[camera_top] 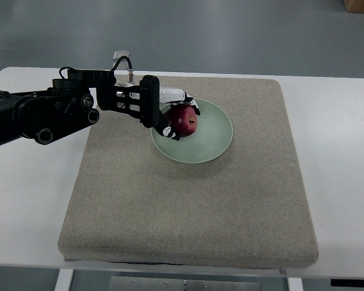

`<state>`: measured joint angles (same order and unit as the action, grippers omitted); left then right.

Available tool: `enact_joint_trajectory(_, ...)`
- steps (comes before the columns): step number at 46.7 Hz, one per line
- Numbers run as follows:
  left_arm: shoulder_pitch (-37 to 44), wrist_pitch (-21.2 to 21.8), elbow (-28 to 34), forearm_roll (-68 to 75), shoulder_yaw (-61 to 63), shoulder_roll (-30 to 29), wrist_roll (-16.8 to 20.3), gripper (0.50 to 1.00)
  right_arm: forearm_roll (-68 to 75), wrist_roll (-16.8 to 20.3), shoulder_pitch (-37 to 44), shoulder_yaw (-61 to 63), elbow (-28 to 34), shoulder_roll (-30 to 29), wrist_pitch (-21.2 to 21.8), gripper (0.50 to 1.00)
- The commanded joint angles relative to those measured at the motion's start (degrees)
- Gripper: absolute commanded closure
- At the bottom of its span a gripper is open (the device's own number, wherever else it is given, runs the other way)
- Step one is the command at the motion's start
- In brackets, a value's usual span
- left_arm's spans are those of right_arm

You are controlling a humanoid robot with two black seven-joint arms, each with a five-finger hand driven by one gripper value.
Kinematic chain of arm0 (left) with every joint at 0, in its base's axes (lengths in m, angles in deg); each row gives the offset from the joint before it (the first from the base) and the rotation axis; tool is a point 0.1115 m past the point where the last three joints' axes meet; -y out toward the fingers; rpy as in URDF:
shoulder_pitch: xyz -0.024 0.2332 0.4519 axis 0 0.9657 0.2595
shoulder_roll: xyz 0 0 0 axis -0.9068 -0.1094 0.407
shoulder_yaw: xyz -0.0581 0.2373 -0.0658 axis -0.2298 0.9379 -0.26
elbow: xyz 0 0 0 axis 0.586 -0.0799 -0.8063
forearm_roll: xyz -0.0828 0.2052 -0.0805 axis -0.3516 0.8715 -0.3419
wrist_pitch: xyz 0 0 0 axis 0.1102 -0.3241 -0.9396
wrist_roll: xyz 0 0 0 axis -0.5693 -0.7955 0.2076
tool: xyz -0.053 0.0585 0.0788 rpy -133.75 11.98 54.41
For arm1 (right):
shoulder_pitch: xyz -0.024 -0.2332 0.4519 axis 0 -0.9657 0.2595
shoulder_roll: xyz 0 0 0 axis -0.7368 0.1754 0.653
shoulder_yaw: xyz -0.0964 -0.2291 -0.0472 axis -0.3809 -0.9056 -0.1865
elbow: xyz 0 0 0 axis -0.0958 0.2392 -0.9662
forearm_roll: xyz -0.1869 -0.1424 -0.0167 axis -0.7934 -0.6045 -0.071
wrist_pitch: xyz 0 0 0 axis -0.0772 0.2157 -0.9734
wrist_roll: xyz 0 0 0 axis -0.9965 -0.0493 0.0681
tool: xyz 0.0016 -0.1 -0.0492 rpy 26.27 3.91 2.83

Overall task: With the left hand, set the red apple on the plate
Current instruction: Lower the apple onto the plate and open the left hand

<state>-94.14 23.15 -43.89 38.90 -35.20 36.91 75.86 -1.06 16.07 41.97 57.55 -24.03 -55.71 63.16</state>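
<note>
A red apple (185, 120) sits over the left part of a pale green plate (212, 136), which lies on the grey mat. My left hand (176, 115) reaches in from the left on a black arm (42, 112). Its white and black fingers (168, 130) curl around the apple from the left side and from above. Whether the apple rests on the plate or hangs just above it, I cannot tell. The right arm does not show.
A grey felt mat (188, 206) covers most of the white table (340, 151). A small clear part (121, 57) stands at the table's far edge, behind the arm. Grey floor lies beyond.
</note>
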Motion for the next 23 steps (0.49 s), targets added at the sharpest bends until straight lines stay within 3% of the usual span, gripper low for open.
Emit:
enact_joint_trajectory(1, 0.3, 0.0, 0.0, 0.0, 0.0, 0.1, 0.0, 0.72, 0.0, 0.0, 0.0, 0.0, 0.0, 0.0, -0.1, 0.57)
enact_joint_trajectory(5, 0.3, 0.0, 0.0, 0.0, 0.0, 0.1, 0.0, 0.624, 0.0, 0.0, 0.0, 0.0, 0.0, 0.0, 0.0, 0.57)
enact_joint_trajectory(14, 0.4, 0.0, 0.0, 0.0, 0.0, 0.1, 0.0, 0.611, 0.0, 0.0, 0.0, 0.0, 0.0, 0.0, 0.0, 0.57)
enact_joint_trajectory(18, 0.4, 0.0, 0.0, 0.0, 0.0, 0.1, 0.0, 0.549, 0.0, 0.0, 0.0, 0.0, 0.0, 0.0, 0.0, 0.568)
enact_joint_trajectory(23, 0.4, 0.0, 0.0, -0.1, 0.0, 0.1, 0.0, 0.542, 0.0, 0.0, 0.0, 0.0, 0.0, 0.0, 0.0, 0.568)
